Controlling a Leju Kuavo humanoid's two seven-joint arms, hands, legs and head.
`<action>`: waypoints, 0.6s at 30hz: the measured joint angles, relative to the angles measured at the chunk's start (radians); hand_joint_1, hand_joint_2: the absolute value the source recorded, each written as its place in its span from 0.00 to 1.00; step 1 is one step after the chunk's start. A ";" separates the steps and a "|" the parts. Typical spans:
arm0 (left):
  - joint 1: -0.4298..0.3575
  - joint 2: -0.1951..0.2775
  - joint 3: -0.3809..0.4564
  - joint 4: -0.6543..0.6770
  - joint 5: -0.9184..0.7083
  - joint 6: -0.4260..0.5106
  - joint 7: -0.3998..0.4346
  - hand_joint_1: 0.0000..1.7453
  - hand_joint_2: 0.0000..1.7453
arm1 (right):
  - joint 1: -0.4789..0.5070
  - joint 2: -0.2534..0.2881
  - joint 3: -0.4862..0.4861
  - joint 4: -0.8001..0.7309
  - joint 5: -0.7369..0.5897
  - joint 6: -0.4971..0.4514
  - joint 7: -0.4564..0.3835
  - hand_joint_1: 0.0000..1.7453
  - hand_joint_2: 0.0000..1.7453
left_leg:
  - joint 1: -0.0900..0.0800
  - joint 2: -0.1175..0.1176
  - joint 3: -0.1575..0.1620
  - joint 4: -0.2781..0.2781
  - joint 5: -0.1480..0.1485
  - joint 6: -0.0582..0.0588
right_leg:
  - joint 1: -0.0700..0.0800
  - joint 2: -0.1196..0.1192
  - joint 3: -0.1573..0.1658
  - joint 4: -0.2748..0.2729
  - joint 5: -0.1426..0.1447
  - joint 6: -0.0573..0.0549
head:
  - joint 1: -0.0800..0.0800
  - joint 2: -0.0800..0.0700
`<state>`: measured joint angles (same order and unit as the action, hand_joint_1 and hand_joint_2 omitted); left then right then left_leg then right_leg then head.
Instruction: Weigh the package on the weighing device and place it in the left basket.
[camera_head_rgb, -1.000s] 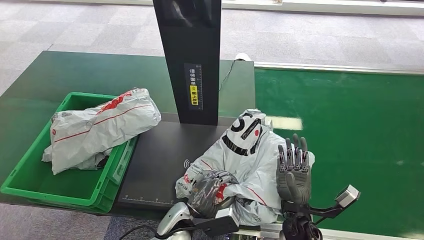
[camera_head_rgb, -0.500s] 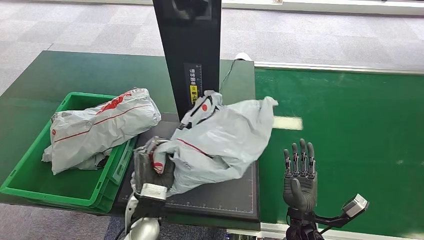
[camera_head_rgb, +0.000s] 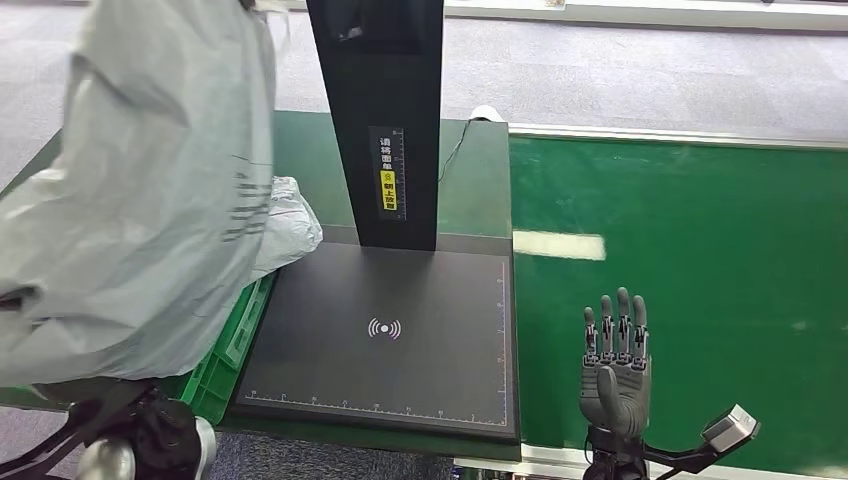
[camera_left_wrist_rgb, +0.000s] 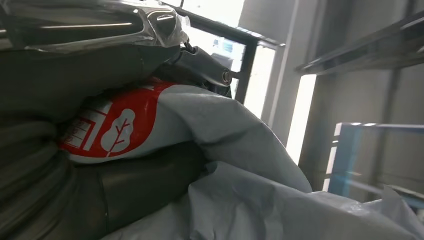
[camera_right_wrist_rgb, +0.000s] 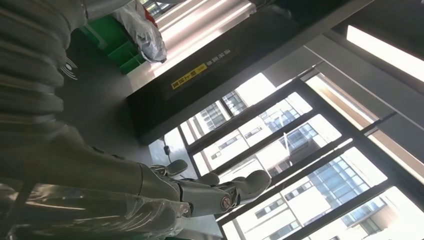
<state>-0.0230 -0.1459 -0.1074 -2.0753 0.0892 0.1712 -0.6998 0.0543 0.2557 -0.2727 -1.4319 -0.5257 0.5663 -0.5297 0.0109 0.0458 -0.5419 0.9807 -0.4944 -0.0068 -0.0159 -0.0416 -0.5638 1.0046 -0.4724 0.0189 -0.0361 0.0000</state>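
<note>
A big grey plastic package (camera_head_rgb: 150, 210) hangs high at the left, close to the head camera, above the green basket (camera_head_rgb: 225, 352). In the left wrist view my left hand (camera_left_wrist_rgb: 120, 200) grips this package (camera_left_wrist_rgb: 235, 135) near its red tree logo, fingers wrapped over the crumpled plastic. The black weighing plate (camera_head_rgb: 400, 335) with its wireless mark lies bare in front of the black upright column (camera_head_rgb: 385, 110). My right hand (camera_head_rgb: 615, 362) stands open, fingers up, over the green belt beside the plate's right edge; the right wrist view also shows this hand (camera_right_wrist_rgb: 200, 192) open.
Another grey package (camera_head_rgb: 292, 225) lies in the basket, partly hidden by the lifted one. A green conveyor belt (camera_head_rgb: 700, 260) runs to the right of the scale. The dark green table (camera_head_rgb: 470, 180) extends behind the column, with a cable on it.
My left hand has carried the package off the weighing plate, up and to the left over the basket. The right hand has drifted slightly to the right, still open.
</note>
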 joint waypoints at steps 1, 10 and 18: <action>0.001 -0.014 0.040 -0.011 0.013 -0.032 0.000 1.00 1.00 | 0.003 0.002 -0.002 -0.008 -0.002 -0.002 0.003 0.00 1.00 | 0.000 0.000 0.000 0.000 0.000 0.000 | 0.000 0.000 0.000 0.000 0.000 0.000 | 0.000 0.000; -0.070 -0.029 0.259 0.175 -0.120 0.054 0.016 1.00 1.00 | 0.013 0.014 -0.014 -0.031 0.001 0.011 0.017 0.00 1.00 | 0.000 -0.001 0.002 0.000 0.000 0.000 | 0.000 0.000 0.001 0.000 0.000 0.000 | 0.000 0.000; -0.260 0.055 0.313 0.653 -0.402 0.195 0.137 1.00 1.00 | 0.011 0.016 -0.016 -0.031 0.002 0.014 0.024 0.00 1.00 | 0.000 0.000 0.002 0.000 0.001 0.000 | 0.000 0.000 0.002 0.000 0.001 0.000 | 0.000 0.000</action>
<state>-0.2832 -0.0913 0.2053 -1.4223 -0.3125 0.3663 -0.5632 0.0657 0.2714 -0.2883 -1.4633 -0.5240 0.5808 -0.5060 0.0110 0.0458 -0.5400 0.9808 -0.4931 -0.0070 -0.0158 -0.0416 -0.5620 1.0050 -0.4718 0.0187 -0.0359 0.0000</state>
